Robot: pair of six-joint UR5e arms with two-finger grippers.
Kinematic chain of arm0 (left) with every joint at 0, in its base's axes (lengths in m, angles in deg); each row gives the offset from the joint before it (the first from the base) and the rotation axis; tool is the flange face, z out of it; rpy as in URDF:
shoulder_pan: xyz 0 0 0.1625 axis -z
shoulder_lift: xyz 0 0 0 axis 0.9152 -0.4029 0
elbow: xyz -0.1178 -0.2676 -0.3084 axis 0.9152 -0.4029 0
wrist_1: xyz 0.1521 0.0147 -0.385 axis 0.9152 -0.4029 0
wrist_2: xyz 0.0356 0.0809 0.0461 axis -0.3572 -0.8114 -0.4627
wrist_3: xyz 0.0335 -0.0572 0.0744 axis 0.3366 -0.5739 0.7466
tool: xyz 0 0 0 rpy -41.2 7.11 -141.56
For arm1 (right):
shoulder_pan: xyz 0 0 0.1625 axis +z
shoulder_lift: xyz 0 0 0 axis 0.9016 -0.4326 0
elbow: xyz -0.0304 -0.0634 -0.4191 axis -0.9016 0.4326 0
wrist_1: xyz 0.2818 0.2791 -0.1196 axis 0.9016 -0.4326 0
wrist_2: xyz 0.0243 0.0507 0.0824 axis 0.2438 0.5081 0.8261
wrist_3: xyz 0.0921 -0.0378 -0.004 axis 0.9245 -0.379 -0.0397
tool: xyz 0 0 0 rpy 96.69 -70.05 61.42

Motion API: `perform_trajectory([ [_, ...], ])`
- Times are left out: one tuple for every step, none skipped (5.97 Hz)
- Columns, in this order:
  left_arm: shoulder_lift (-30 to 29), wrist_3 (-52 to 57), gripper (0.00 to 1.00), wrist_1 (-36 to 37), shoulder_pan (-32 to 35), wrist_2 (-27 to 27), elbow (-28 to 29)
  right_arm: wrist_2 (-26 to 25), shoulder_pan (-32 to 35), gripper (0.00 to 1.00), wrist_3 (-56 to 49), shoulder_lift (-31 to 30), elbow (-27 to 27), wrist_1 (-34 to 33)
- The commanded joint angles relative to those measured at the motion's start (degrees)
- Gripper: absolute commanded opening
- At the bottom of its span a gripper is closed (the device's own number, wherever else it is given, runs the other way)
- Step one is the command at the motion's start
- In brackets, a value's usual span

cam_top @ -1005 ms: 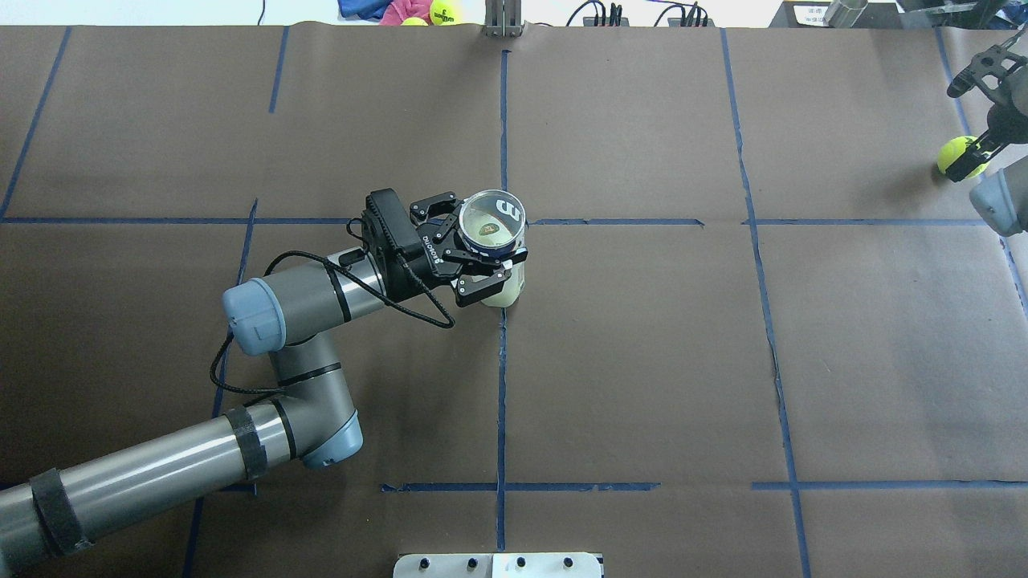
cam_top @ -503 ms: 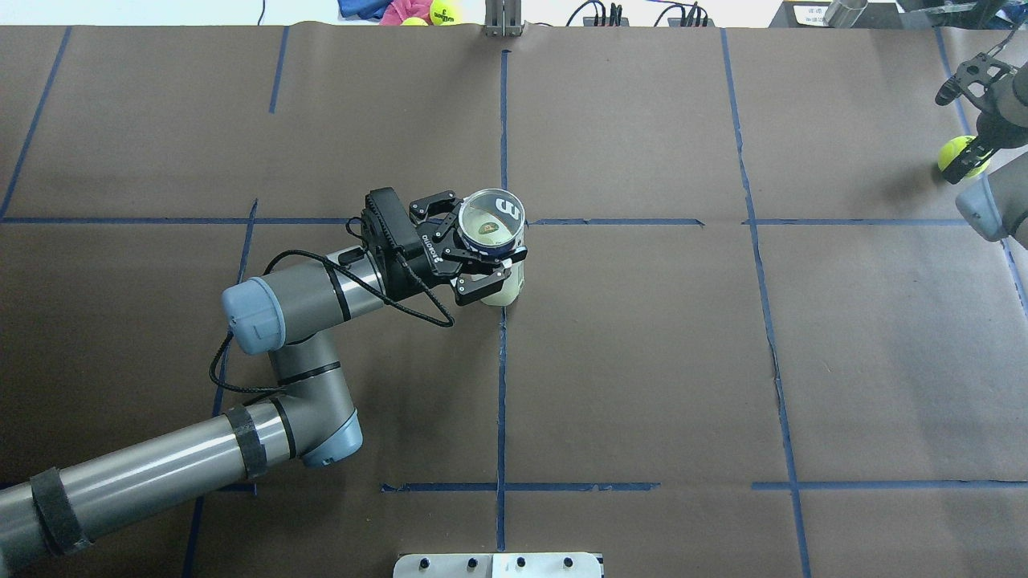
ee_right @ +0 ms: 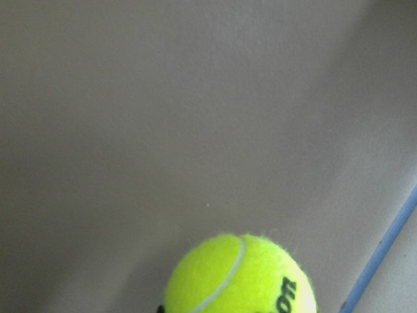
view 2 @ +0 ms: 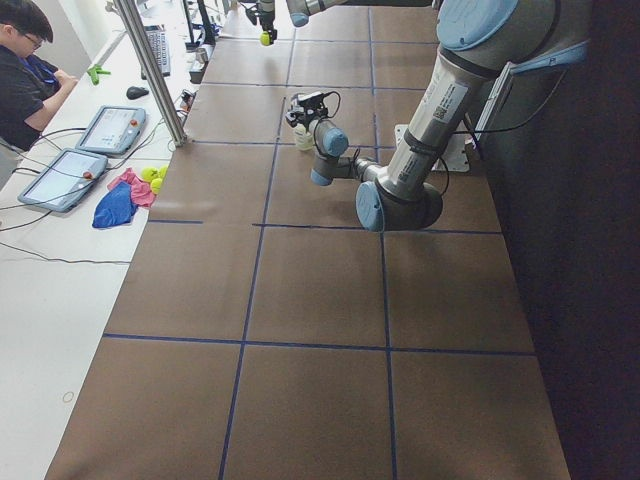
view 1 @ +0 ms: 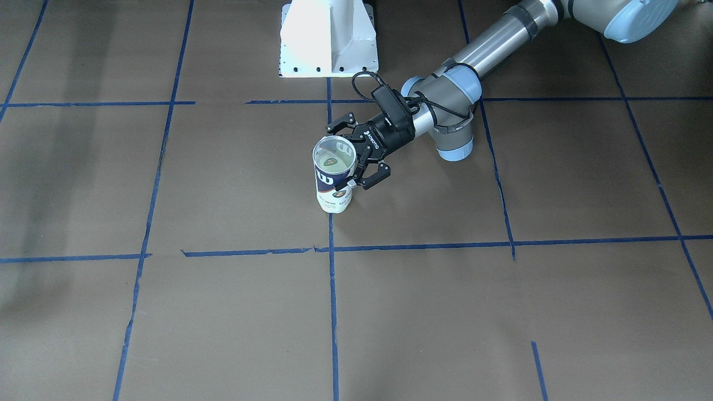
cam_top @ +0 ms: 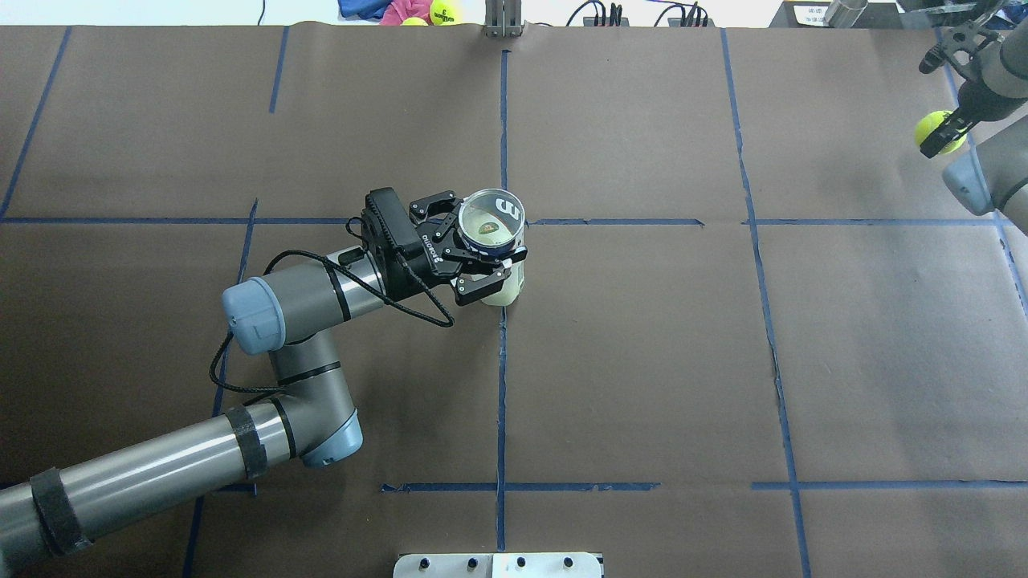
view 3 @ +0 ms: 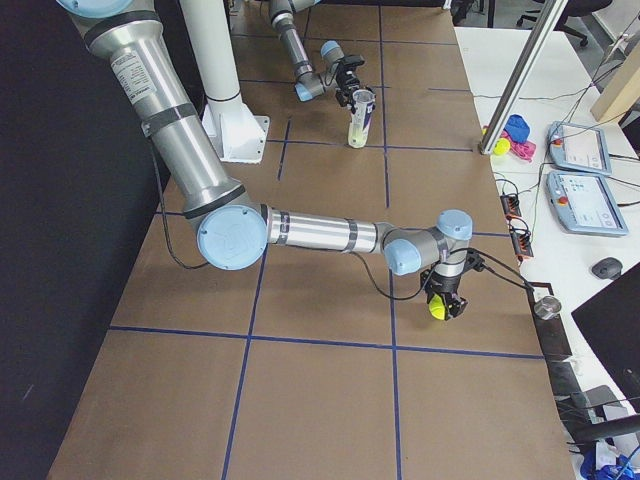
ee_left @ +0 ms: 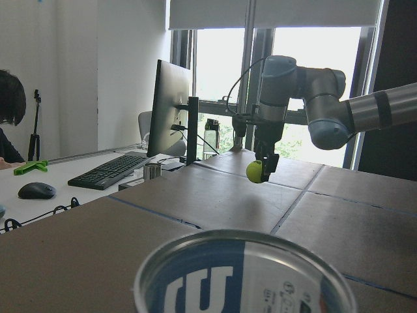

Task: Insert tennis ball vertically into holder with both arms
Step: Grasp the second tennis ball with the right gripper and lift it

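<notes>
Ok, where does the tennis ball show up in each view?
Front-facing: not in it.
Overhead: ball at the right edge, upper part.
Exterior left: ball at the top edge, left of centre.
Exterior right: ball right of centre, slightly low.
Left wrist: ball centre, beyond the holder.
Right wrist: ball bottom centre.
Landmark: the holder, upright mid-table, in all but right wrist.

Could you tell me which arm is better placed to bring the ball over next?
Right: the right gripper holds the tennis ball off the table; the left gripper clamps the upright holder.
</notes>
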Motion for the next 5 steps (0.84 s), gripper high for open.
perform_trajectory([
  [0.0,0.0,0.84,0.0,-0.1,0.0,0.0,4.5,-0.4,0.03,12.6,0.1,-14.1,-11.2],
  [-0.1,-0.1,0.84,0.0,-0.1,0.0,0.0,6.3,-3.0,0.03,20.1,0.1,-21.2,-14.9],
  [-0.1,-0.2,0.84,0.0,-0.1,0.0,0.0,6.3,-6.8,0.03,29.9,0.1,-29.3,-18.9],
  [-0.2,-0.2,0.84,0.0,-0.1,0.0,0.0,6.1,-10.9,0.02,38.2,1.9,-36.5,-24.4],
  [-0.3,-0.2,0.84,0.0,-0.1,0.0,0.0,6.0,-14.2,0.02,46.2,6.5,-42.0,-32.4],
])
